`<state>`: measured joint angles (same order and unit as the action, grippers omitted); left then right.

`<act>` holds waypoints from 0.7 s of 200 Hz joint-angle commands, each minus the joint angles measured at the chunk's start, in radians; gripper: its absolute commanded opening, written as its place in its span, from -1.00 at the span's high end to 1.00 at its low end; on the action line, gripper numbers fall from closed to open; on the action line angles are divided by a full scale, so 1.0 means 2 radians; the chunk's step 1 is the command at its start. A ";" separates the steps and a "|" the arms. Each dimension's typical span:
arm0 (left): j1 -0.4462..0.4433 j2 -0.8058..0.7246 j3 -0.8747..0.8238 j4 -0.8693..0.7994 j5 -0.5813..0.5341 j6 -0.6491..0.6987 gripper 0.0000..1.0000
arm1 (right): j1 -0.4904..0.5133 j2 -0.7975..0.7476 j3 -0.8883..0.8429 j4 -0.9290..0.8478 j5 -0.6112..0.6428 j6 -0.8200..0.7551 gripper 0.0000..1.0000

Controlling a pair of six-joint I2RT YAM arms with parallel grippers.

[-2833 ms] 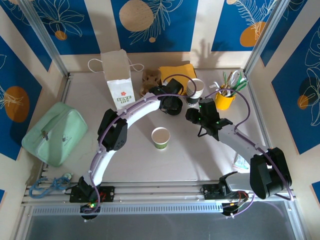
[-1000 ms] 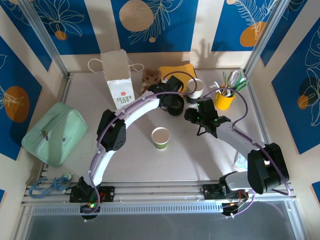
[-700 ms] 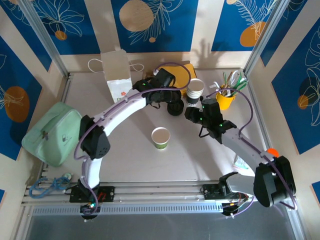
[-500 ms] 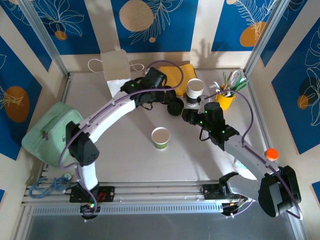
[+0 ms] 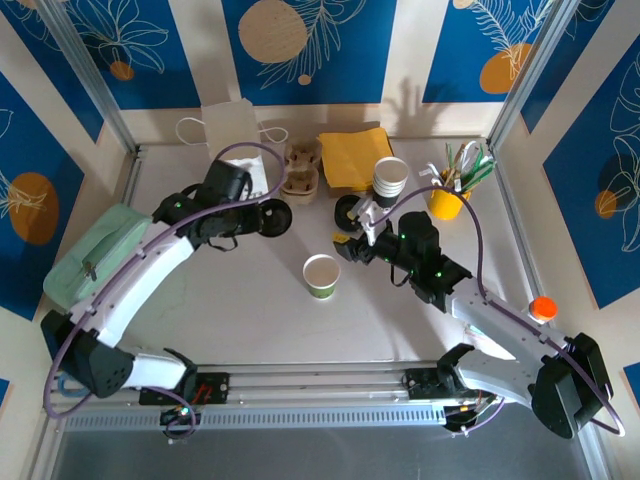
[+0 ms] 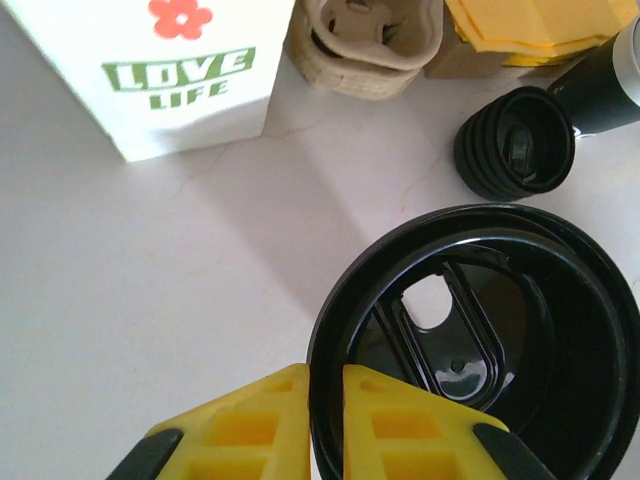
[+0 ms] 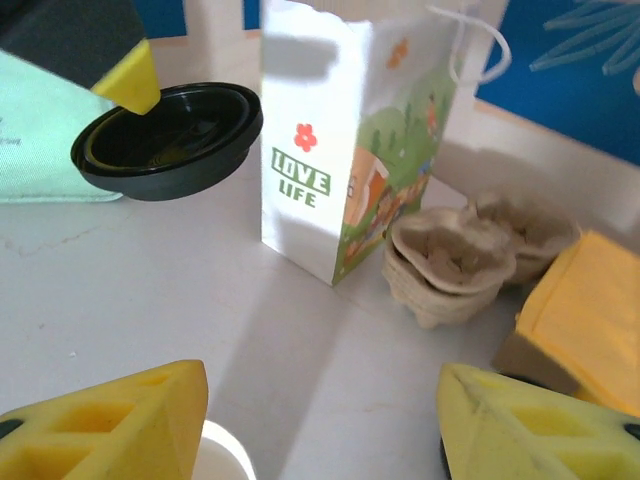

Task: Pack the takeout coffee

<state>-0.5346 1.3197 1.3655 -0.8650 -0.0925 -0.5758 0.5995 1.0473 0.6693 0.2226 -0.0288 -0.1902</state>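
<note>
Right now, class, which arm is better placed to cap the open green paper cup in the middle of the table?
Left, most likely. The left pincer is shut on the rim of a round black plastic lid. The right pincer stands open and empty near the green paper cup.

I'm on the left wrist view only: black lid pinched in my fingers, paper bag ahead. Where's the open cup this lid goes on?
Observer: The green paper cup stands lidless at mid-table. From the black lid it is to the right and nearer the arm bases.
Operator: Is the right gripper holding it?
Observer: No. The right gripper is partly open, just right of the cup and a little beyond it, not around it.
Operator: What's off to my left?
Observer: A mint-green pouch lies at the table's left edge.
</note>
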 commanded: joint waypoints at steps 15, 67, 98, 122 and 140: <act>0.019 -0.042 -0.031 -0.017 0.075 -0.001 0.72 | 0.032 -0.009 0.001 0.014 -0.062 -0.193 -0.20; 0.023 -0.064 -0.042 -0.033 0.122 0.009 0.71 | 0.078 0.028 0.015 0.033 -0.028 -0.355 -0.24; 0.023 -0.061 -0.040 -0.043 0.135 0.014 0.70 | 0.100 0.042 0.039 0.026 -0.018 -0.400 -0.14; 0.023 -0.058 -0.038 -0.049 0.140 0.016 0.70 | 0.108 0.050 0.055 0.019 -0.009 -0.427 -0.06; 0.023 -0.059 -0.038 -0.049 0.144 0.015 0.70 | 0.108 0.053 0.067 -0.001 -0.020 -0.440 -0.05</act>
<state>-0.4980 1.2110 1.2858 -0.9340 0.1581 -0.5674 0.8112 1.1473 0.7563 0.2607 -0.0643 -0.9833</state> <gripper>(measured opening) 0.149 0.528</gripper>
